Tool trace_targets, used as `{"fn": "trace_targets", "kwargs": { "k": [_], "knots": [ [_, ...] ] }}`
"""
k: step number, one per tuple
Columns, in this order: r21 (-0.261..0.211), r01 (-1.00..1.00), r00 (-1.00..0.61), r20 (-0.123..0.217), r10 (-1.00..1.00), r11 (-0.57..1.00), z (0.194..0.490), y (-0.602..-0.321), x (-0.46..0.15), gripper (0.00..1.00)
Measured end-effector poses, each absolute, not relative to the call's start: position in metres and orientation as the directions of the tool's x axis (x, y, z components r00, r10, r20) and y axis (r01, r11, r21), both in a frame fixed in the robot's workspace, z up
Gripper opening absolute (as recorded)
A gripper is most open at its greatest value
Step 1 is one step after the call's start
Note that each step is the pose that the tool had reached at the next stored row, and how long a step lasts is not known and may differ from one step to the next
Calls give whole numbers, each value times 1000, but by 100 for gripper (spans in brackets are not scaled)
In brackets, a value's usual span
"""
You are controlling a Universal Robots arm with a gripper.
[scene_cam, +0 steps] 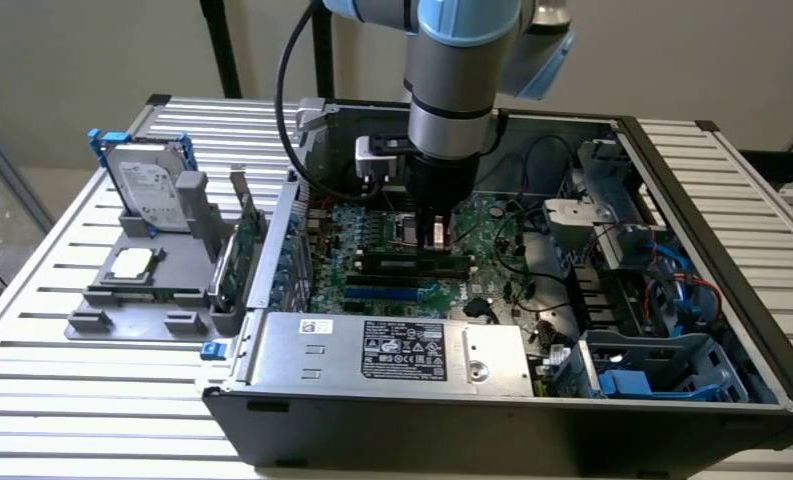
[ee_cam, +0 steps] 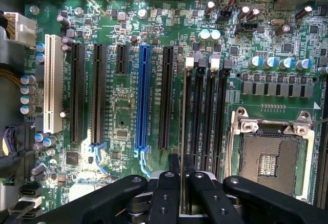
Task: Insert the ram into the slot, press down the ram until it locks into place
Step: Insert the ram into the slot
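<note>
Beside the blue socket, the ram stood on edge, its long axis running along the slot, clamped between the fingers; whether it was seated was unclear. The arm reached straight down into the open case on the desk.

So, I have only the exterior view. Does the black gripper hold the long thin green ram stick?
Observer: Yes. In the wrist view the ram shows edge-on, clamped in the gripper.
Operator: Is it lined up well?
Observer: It runs parallel to the long black plastic slot with a white end clip, the outermost of four.
Operator: And what is beside those?
Observer: A square metal-framed processor socket, empty.
</note>
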State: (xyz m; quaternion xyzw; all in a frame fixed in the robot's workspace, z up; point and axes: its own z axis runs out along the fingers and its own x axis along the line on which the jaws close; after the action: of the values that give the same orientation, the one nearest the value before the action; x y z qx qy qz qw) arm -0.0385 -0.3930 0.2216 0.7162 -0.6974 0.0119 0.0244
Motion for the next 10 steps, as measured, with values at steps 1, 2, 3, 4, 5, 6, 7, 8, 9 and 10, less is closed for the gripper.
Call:
{"fn": "trace_targets", "kwargs": {
  "k": [1, 2, 3, 4, 5, 6, 7, 8, 9, 10],
  "knots": [
    [18, -999, 27, 52, -998, -26, 221, -393, -38, 14],
    [18, -999, 27, 53, -998, -26, 221, -393, -38, 14],
    [18, -999, 27, 53, -998, -26, 221, -393, -38, 14],
    [18, -999, 27, 54, -998, -26, 221, -393, -39, 14],
    [18, -999, 27, 54, -998, -26, 221, -393, -39, 14],
    [18, -999, 27, 55, -998, -26, 221, -393, -39, 14],
    [18, -999, 27, 55, -998, -26, 221, -393, -39, 14],
    [18, -999, 27, 55, -998, -26, 221, -393, -39, 14],
    [18, -999, 27, 55, -998, -26, 221, -393, -39, 14],
    [18, -999, 27, 56, -998, -26, 221, -393, -39, 14]
  ]
}}
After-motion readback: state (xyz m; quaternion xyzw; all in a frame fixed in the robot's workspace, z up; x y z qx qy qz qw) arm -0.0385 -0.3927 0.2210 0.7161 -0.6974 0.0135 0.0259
